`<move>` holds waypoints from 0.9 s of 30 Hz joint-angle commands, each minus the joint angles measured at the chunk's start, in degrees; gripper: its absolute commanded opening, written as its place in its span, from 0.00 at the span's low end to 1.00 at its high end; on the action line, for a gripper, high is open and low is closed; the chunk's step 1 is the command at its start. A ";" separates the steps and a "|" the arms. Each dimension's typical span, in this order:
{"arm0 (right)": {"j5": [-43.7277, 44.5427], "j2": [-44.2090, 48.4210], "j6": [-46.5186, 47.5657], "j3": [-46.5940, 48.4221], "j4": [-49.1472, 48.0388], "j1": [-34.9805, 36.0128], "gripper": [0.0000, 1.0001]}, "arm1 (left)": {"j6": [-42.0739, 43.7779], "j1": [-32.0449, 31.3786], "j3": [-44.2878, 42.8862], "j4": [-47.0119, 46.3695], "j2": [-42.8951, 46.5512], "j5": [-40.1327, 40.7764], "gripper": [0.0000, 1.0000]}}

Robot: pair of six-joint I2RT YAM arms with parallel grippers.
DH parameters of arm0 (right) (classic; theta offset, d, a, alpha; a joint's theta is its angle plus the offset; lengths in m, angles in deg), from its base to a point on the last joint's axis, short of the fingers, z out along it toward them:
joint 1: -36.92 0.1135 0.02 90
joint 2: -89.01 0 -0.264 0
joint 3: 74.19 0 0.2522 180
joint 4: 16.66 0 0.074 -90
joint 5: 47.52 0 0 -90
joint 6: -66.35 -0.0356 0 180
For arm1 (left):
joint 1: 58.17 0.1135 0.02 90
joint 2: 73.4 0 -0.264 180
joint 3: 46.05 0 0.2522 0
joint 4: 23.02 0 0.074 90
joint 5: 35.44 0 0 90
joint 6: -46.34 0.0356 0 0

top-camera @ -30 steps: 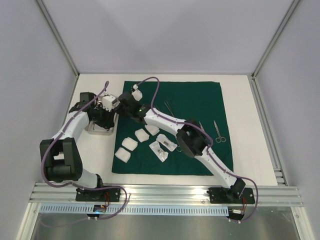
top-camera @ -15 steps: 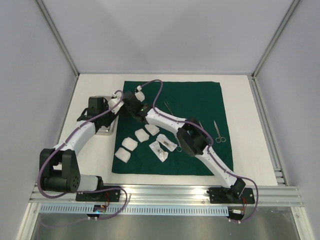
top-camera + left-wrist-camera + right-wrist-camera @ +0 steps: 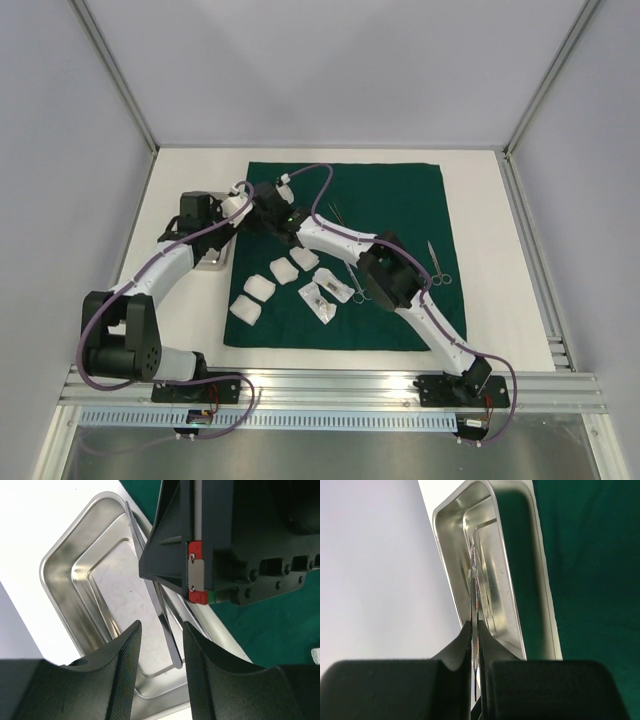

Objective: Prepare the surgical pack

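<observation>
grey-walled enclosure, white tabletop (image 3: 480,180). the dark green cloth (image 3: 400,200) lies flat and unfolded over the middle of the tabletop. the steel tray (image 3: 65,570) sits on bare tabletop just beside the cloth's left edge. white gauze squares (image 3: 260,287) lie loose on the near-left part of the cloth. scissors (image 3: 438,265) lie by its right edge.

both arms meet over the tray. the right gripper (image 3: 474,630) is clamped tight on a slim steel instrument (image 3: 474,575), which is seen edge-on and points down into the tray. cannot tell whether its tip touches the tray floor. the left gripper (image 3: 161,630) has its fingers parted and straddles the same instrument. there is a gap on each side, so it grasps nothing.

step in hand (judged): getting the instrument into the tray, either by handover or by direct placing.

notes for doing it well:
- only one gripper should let go at a time. if the left takes over, it should close squarely on the flat sides before the right loosens.
- lower the instrument until it lies along the tray's length, then free it low so it does not bounce or ring off the rim.
- keep the two wrists apart; they are close here.
- don't nudge the tray off its spot beside the cloth.
</observation>
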 commanded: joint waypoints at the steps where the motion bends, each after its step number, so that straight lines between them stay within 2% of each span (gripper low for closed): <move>1: -1.70 3.23 -2.77 -0.90 -2.79 0.13 0.00 | 2.10 -0.74 -2.54 -3.76 -1.17 -2.29 0.47; 5: -2.58 2.87 -3.57 -0.90 -3.23 0.04 0.00 | 1.74 -0.83 -2.46 -4.02 -1.53 -3.26 0.40; 10: -3.46 2.52 -4.01 -0.90 -4.29 0.13 0.00 | 3.06 -1.36 -2.28 -3.67 -3.19 -3.52 0.37; 13: -3.46 2.43 -4.45 -0.99 -4.46 0.13 0.00 | 3.24 -1.71 -2.46 -3.93 -3.90 -1.68 0.30; 20: -3.46 1.82 -4.97 -1.17 -4.46 0.04 0.00 | 2.54 -1.71 -2.72 -4.20 -3.90 -0.97 0.01; 27: -5.39 1.99 -4.63 -2.39 -5.69 0.04 0.01 | 1.66 -1.71 -2.98 -4.11 -5.56 0.43 0.00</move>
